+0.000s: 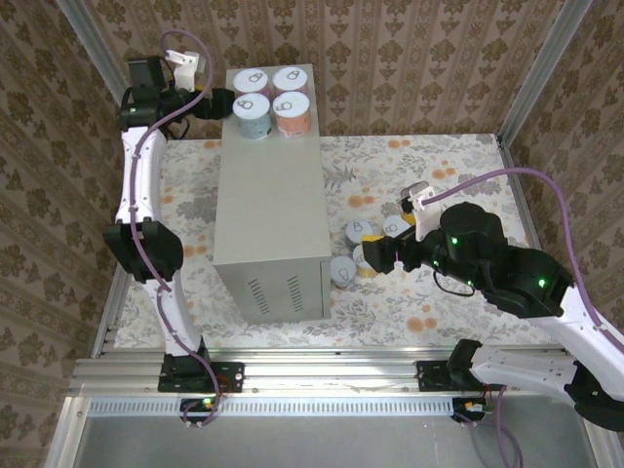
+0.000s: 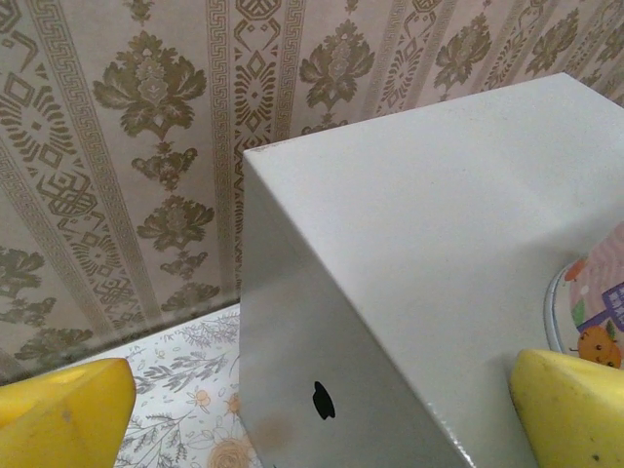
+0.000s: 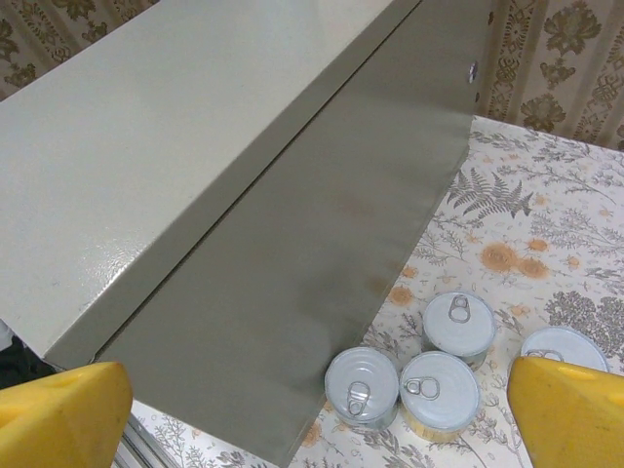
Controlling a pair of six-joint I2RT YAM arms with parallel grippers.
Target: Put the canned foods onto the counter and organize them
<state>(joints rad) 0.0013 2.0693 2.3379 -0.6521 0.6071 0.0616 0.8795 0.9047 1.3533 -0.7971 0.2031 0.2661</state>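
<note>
The counter [image 1: 268, 200] stands mid-table as a tall grey box. Several canned foods [image 1: 272, 96] sit grouped at the far end of its top. My left gripper [image 1: 220, 102] hovers open just left of that group, holding nothing. In the left wrist view the counter's far corner [image 2: 409, 224] lies between the yellow fingertips [image 2: 63, 414], and a can's edge [image 2: 583, 312] shows at the right. Several more cans [image 1: 363, 249] stand on the floral floor right of the counter. My right gripper [image 1: 376, 255] hangs open over them. The right wrist view shows these cans [image 3: 440, 392] beside the counter's side [image 3: 292, 263].
Patterned walls close in the back and both sides. A metal rail [image 1: 312, 375] runs along the near edge where the arm bases sit. Floral floor [image 1: 439, 175] lies open at the far right of the counter.
</note>
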